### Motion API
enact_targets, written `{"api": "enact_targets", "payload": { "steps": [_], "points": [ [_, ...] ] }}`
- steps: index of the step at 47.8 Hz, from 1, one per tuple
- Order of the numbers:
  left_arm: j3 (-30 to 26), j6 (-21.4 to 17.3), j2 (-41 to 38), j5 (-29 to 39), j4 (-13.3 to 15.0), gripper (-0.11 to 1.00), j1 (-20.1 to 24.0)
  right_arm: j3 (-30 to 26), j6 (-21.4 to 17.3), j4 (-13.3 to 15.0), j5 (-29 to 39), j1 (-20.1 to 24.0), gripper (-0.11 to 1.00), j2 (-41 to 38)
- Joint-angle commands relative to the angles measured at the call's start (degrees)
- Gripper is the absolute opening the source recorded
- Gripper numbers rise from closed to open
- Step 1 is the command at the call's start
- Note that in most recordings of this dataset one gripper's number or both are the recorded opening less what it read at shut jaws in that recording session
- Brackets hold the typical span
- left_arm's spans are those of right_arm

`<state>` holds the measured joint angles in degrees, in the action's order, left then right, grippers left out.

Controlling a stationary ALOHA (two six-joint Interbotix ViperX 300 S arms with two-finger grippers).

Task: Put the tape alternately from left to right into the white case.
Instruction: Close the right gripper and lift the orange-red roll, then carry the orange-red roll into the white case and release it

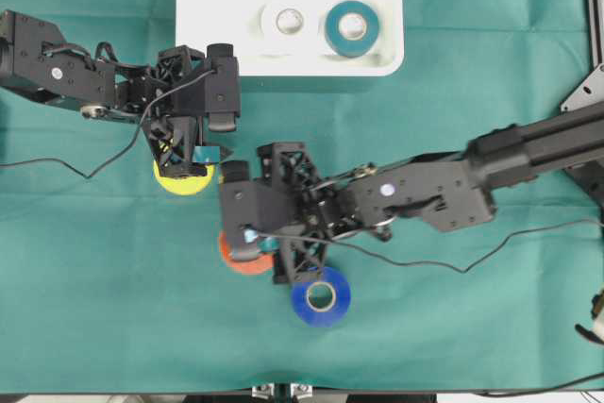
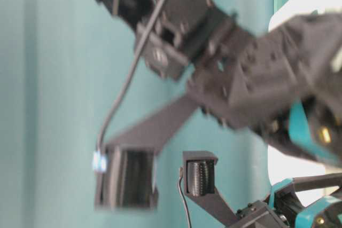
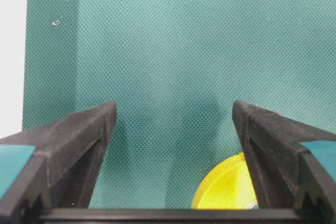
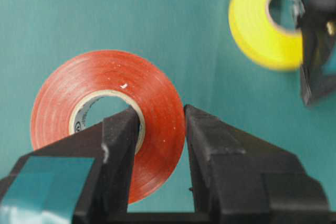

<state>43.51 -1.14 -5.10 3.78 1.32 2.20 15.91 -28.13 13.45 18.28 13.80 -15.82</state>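
- My right gripper [image 4: 160, 129] is clamped on the orange-red roll [image 4: 105, 114]: one finger [image 4: 123, 145] sits inside the pale core, the other against the outer rim, pinching the ring's wall.
- My left gripper [image 3: 173, 124] stands wide apart over the green cloth [image 3: 173, 35], gripping nothing; the yellow roll [image 3: 226, 187] lies below, close to the inner face of one finger.
- The blue roll [image 1: 321, 297] lies on the cloth beside my right gripper.
- The white roll [image 1: 288, 19] and teal roll [image 1: 352, 26] lie side by side in the white case [image 1: 217, 7].
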Motion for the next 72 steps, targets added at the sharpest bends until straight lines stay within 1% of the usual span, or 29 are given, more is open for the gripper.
{"api": "enact_targets", "payload": {
  "steps": [1,9,16,27,31,35,42,51,61,72],
  "points": [
    [-0.53,0.0,1.67,-0.35,0.09,0.81,0.09,2.37,-0.79,0.09,-0.62,0.18,0.28,5.27],
    [-0.53,0.0,1.58,-0.35,0.09,0.81,0.09,8.09,-2.9,0.18,-1.41,0.18,0.28,9.58],
    [-0.53,0.09,1.67,-0.35,0.09,0.81,0.09,11.95,-3.16,0.18,-1.58,0.09,0.28,12.3],
    [-0.44,0.18,1.67,-0.35,0.0,0.81,0.09,13.18,-3.16,0.35,-1.93,-0.53,0.28,13.1],
    [-0.44,0.18,1.67,-0.35,0.09,0.81,0.09,13.18,-3.16,1.23,-1.93,-1.14,0.28,13.1],
    [-0.44,0.18,1.67,-0.26,0.09,0.81,0.0,13.18,-3.16,2.72,-1.85,-2.37,0.28,13.18],
    [-0.53,0.18,1.67,-0.18,0.09,0.81,-0.18,13.18,-3.16,5.01,-1.76,-5.54,0.28,13.71],
    [-0.35,0.18,1.67,-0.09,0.09,0.81,-0.35,13.27,-3.16,8.35,-1.58,-11.69,0.28,14.24],
    [0.09,0.18,1.76,-0.18,0.09,0.81,-0.35,13.18,-3.16,10.11,-2.29,-19.16,0.28,14.24],
    [0.26,0.18,1.67,-0.35,0.09,0.81,-0.44,13.18,-2.99,11.78,-5.27,-25.66,0.28,13.71]
  ]
}}
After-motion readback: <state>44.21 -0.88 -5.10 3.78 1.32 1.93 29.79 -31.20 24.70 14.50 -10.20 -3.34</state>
